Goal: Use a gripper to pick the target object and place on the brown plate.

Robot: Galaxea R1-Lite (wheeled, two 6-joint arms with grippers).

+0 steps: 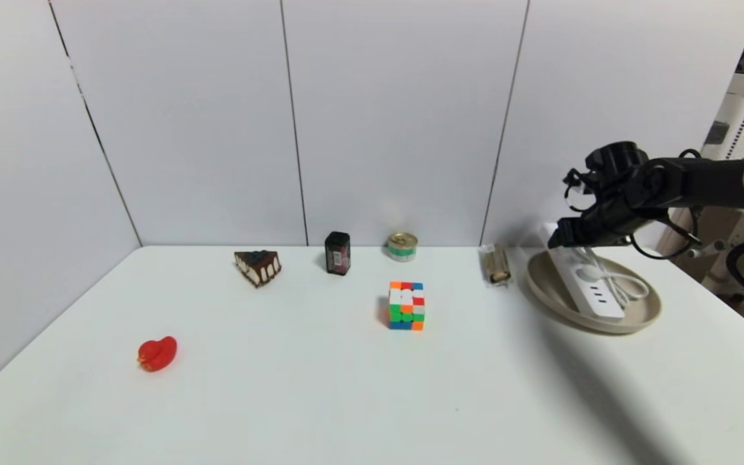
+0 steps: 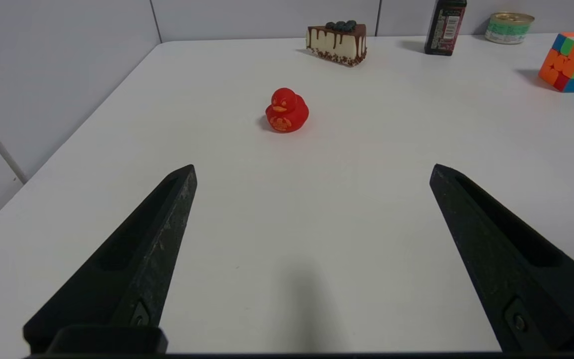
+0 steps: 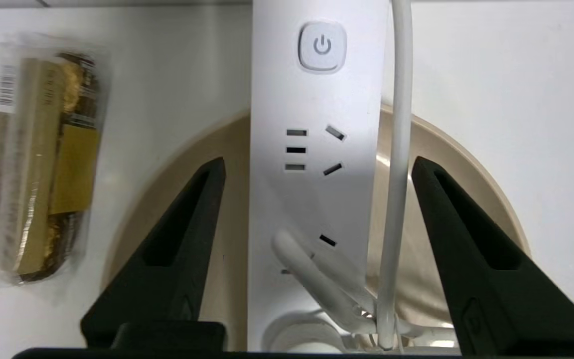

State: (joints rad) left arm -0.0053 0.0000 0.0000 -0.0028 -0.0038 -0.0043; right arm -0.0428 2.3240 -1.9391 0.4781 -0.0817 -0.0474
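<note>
White desk [image 1: 320,387]: power strip [image 1: 588,287] lies across brown plate [image 1: 643,316] w/ right tool [image 3: 317,167] released above it; overhanging end could tip it off.

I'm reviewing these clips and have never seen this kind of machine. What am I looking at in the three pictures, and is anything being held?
It is a two-armed robot at a white table. The wide picture comes from a camera on its head; the other two come from cameras on its wrists, looking out between black fingers.

The right gripper is open above a white power strip, which lies across a tan plate; it grips nothing. The left gripper hangs open over bare table, idle.

Also on the table: a red duck, a cake slice, a dark box, a small tin, a puzzle cube and a wrapped snack.
</note>
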